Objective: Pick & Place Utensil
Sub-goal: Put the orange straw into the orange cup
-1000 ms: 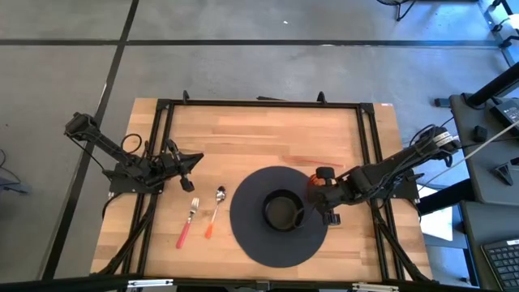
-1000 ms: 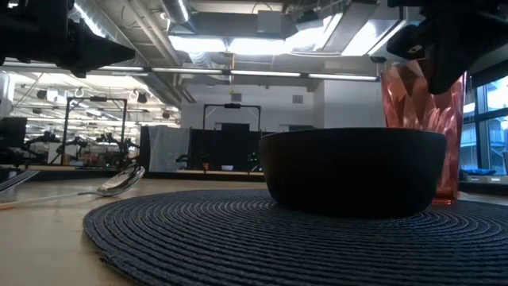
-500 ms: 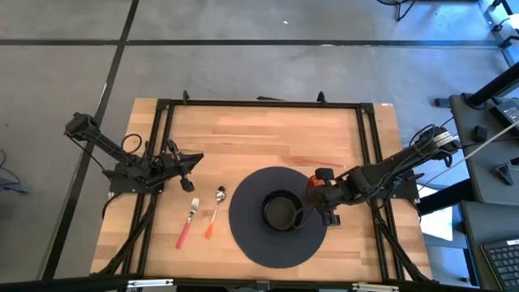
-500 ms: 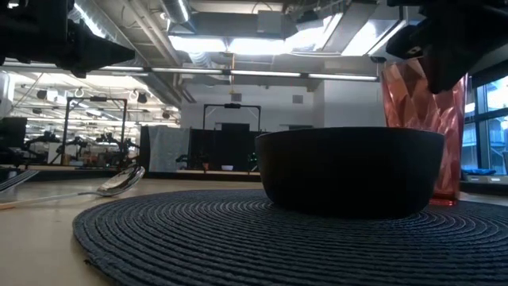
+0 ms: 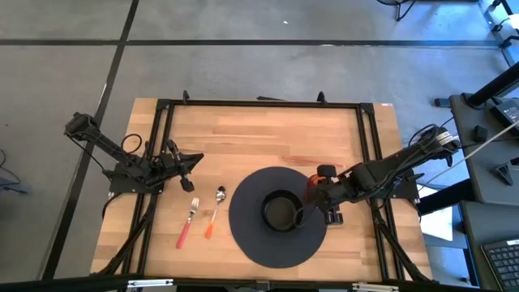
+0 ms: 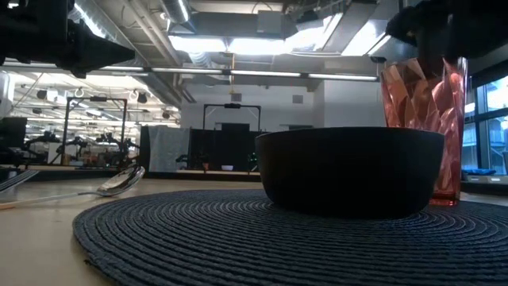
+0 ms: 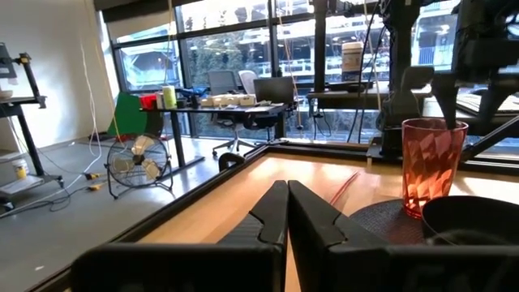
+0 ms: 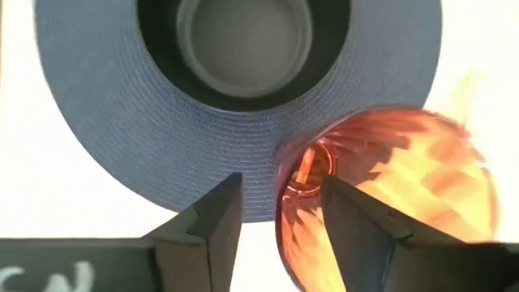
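A: Where do the utensils lie?
B: One fork (image 5: pixel 188 221) and one spoon (image 5: pixel 216 208) lie side by side left of the round mat (image 5: pixel 276 216), well apart from the right gripper (image 5: pixel 323 195), which stands spread by the red cup (image 5: pixel 312 181).
A: And the left gripper (image 5: pixel 188 171)?
B: Pressed together, above them.
A: Anything hidden?
B: One bowl (image 5: pixel 280 211) partly hides the cup in the low view.

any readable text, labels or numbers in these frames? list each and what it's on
"CN", or similar: pale letters cut off at the frame edge, on the right tool's dark body in the right wrist view; reading uncertain.
No other text: none on the red cup, bowl, placemat or utensils.
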Robot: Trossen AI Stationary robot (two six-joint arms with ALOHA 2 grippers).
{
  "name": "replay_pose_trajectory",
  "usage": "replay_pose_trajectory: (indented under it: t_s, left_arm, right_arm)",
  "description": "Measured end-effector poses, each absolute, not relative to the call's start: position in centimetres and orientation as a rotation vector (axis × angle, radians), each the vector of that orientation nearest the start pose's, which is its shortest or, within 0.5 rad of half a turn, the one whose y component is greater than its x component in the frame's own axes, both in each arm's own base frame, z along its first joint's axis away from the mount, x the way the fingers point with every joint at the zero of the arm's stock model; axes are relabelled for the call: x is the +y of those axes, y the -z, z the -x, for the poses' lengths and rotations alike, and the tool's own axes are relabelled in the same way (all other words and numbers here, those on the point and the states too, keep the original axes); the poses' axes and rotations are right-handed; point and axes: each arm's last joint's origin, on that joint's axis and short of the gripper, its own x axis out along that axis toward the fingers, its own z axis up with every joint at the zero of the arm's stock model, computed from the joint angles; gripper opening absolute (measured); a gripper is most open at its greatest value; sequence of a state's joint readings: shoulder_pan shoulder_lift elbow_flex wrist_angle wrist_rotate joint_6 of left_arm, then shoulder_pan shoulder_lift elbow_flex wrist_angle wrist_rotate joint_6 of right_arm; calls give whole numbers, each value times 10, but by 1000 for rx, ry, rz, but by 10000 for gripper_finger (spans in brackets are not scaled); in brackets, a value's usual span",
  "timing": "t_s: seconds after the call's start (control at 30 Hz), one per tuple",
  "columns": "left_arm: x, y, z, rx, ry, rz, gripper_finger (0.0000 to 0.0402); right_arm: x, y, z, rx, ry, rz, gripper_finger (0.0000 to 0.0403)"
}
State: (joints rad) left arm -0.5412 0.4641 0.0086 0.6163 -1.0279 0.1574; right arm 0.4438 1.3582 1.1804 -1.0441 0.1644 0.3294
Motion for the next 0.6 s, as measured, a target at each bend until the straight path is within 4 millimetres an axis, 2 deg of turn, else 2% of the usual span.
replay_pose_trajectory:
  t_s: [0.13,0.3,0.47,0.6]
  left_arm:
    - [-36,-181,-109,-79,-492,-25,3]
    - [-37,-180,-109,-69,-492,-31,3]
    - [-37,-178,-109,-61,-491,-33,3]
    - [-37,-177,-109,-52,-491,-41,3]
  right_arm:
    - [101,-318,-226,1145,-25,88,170]
    - [92,-370,-223,982,127,259,156]
    - [66,-413,-224,866,220,289,126]
    - [41,-430,-223,862,281,303,91]
